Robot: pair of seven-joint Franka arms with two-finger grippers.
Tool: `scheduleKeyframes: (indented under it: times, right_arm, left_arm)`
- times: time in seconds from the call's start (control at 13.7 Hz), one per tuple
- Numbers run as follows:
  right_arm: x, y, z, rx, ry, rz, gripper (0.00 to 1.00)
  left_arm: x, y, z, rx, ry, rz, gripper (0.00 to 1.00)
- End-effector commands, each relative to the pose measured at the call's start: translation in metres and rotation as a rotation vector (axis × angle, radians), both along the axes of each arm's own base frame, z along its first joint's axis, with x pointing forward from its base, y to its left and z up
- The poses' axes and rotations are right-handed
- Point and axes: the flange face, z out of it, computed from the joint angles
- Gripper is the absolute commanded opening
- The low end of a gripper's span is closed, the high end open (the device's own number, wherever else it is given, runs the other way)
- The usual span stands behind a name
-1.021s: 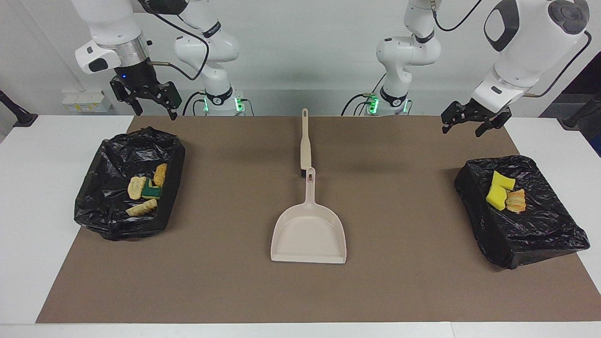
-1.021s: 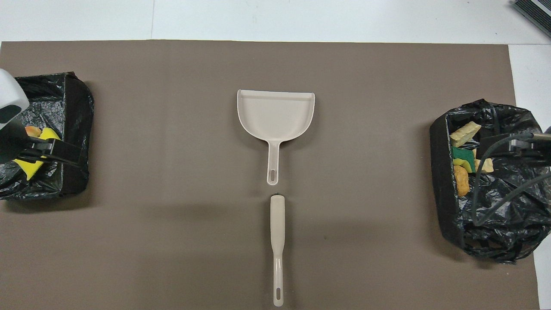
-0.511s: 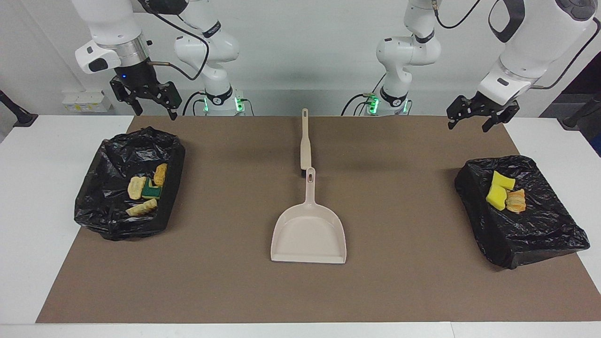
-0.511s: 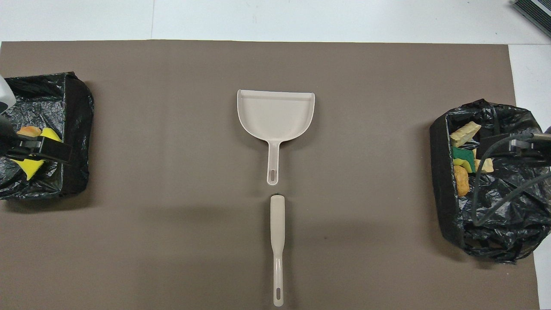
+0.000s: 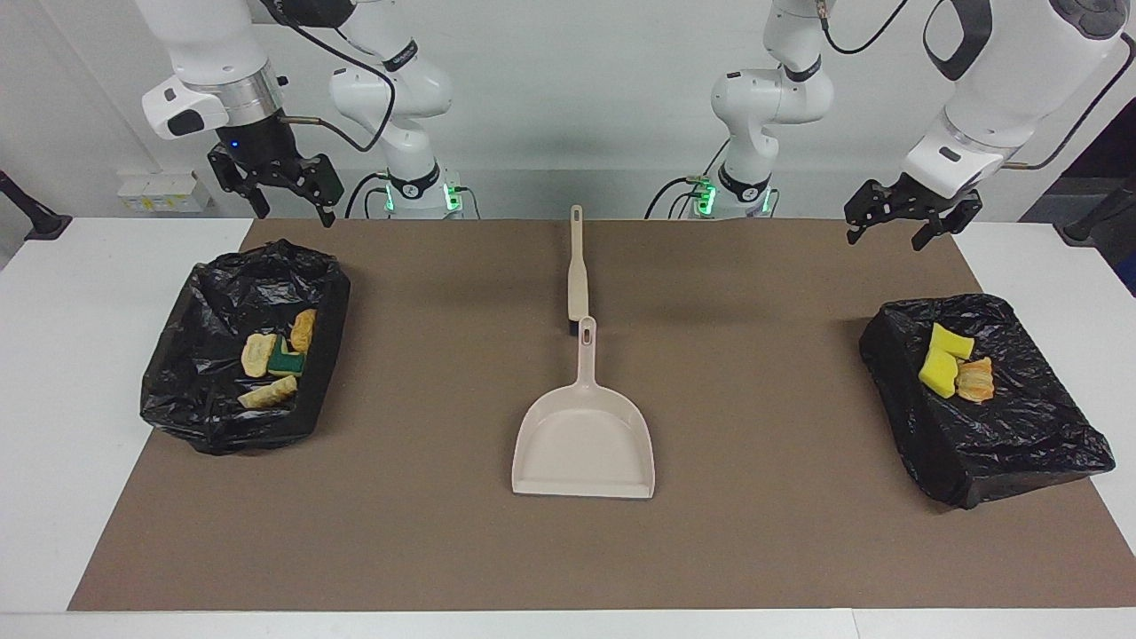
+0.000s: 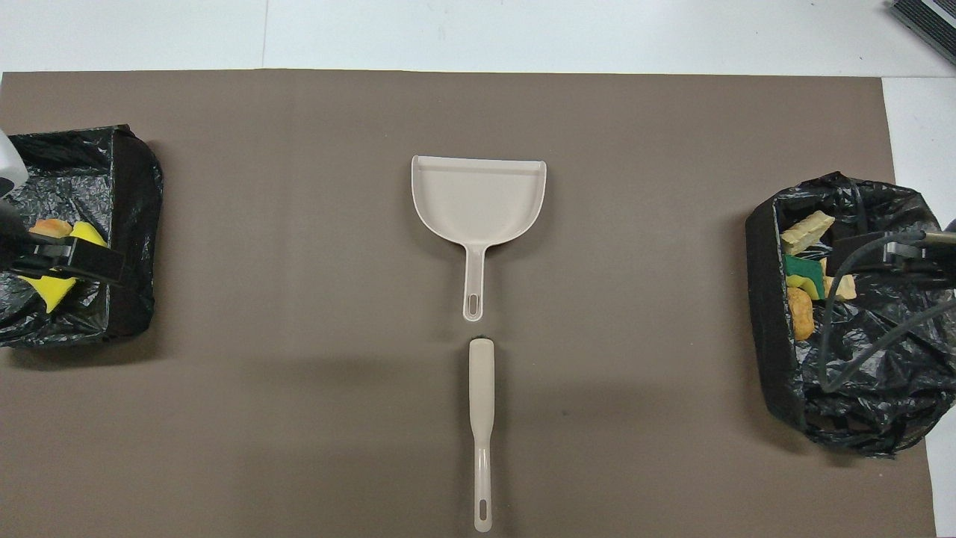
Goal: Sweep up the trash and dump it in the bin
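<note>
I see dustpan (image 5: 583,439): smooth beige plastic | bin liners (image 5: 240,355): crinkled glossy black plastic | mat (image 5: 754,373): matt brown paper

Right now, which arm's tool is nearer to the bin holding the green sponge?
Right. The right tool hangs open in the air high above that bin, about midway between its front and back edges. The left tool hangs open at the table's other end, above the second bin.
</note>
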Motion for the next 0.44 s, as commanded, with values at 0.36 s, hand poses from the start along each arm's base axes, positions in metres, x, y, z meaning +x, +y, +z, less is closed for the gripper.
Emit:
scheduleKeyframes:
  times: [0.36]
  right_arm:
    - [-0.0003,-0.0035,0.0038,0.017,0.008,0.024,1.00]
  left_arm:
    - [0.0011,-0.0036,0.0020,0.009,0.000,-0.028,1.00]
